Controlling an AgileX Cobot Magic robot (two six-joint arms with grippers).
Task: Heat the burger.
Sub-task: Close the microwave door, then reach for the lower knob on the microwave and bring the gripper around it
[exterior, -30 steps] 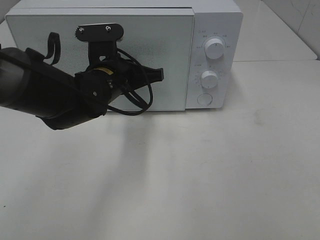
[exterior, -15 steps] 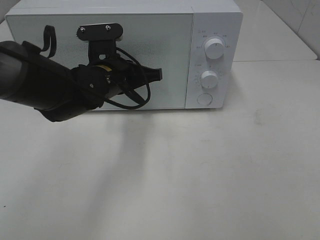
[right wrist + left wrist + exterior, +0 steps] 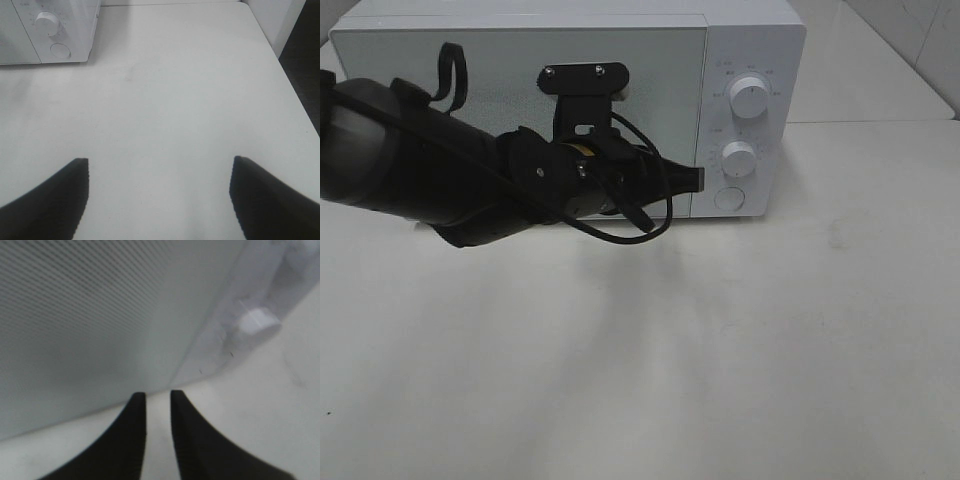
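Observation:
The burger is out of view. A white microwave [image 3: 750,30] stands at the back of the table with its door [image 3: 410,70] shut. My left gripper [image 3: 698,180] reaches across the door front, its tip at the door's right edge, just left of the round button [image 3: 729,198]. In the left wrist view the left gripper [image 3: 157,396] shows a narrow gap between its black fingers, with nothing in it, close to the door [image 3: 90,315]. My right gripper [image 3: 160,162] hangs wide open over bare table, holding nothing, and is outside the high view.
The microwave's control panel has an upper knob [image 3: 749,97] and a lower knob [image 3: 739,158]. The white table [image 3: 720,350] stretches in front of it. A loose black cable [image 3: 635,225] loops under the left wrist. The table's right edge [image 3: 295,85] drops off.
My left arm has swung right along the door, from its middle to its right edge. Its fingers have parted slightly. The right gripper is as before.

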